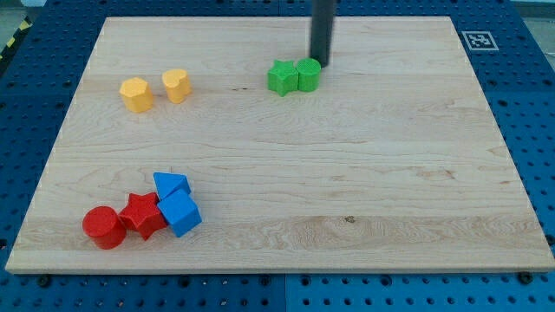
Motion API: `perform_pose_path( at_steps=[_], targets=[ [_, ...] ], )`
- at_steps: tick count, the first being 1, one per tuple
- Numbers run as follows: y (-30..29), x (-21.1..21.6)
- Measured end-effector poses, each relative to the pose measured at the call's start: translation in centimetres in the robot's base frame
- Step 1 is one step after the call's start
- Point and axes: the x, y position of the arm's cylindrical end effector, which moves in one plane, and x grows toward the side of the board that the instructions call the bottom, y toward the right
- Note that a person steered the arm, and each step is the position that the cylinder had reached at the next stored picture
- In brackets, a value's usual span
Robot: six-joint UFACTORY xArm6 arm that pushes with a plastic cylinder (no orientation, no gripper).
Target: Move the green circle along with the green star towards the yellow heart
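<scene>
The green star (281,78) and the green circle (308,74) sit side by side, touching, near the view's top centre of the wooden board. My tip (322,61) stands just above and to the right of the green circle, touching or almost touching it. The yellow heart (176,85) lies to the view's left of the green pair, with a wide stretch of board between them.
A yellow hexagon (136,94) sits just left of the yellow heart. At the bottom left lie a red cylinder (103,227), a red star (141,214), a blue triangle (170,185) and a blue cube (180,213), clustered. The board's edge (277,273) borders blue pegboard.
</scene>
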Motion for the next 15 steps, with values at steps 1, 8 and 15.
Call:
perform_pose_path(
  at_steps=[1,8,15],
  targets=[
    [3.7,1.6],
    [-1.7,2.8],
    [-9.3,4.5]
  ],
)
